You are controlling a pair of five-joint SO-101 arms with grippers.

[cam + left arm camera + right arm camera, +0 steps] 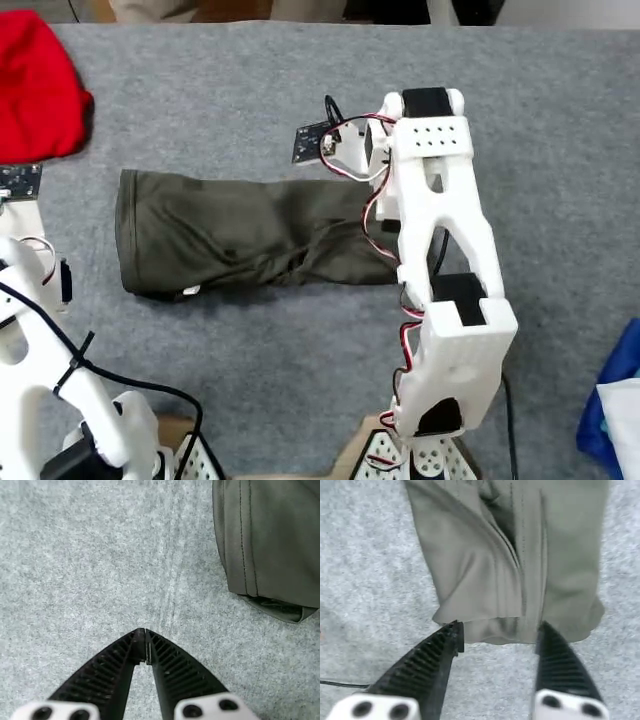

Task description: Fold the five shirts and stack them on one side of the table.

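Olive shirt (240, 235), folded into a long band, lies flat on the desk (250, 70). Right pincer (500, 635) stands wide apart and empty at one short end of the shirt. Left pincer (145, 647) is closed on nothing, near the opposite end. Fabric judged light, limp and prone to bunching; grip through all layers at the end edge.

Left gripper (144, 645) tips together, right gripper (499, 632) spread wide, right arm (440, 240) stretched forward, left arm (45, 370) seemingly folded back.

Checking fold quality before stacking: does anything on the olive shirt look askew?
Yes. The olive shirt lies as a long strip, but its lower edge in the high view is bunched into twisted creases, not flat.
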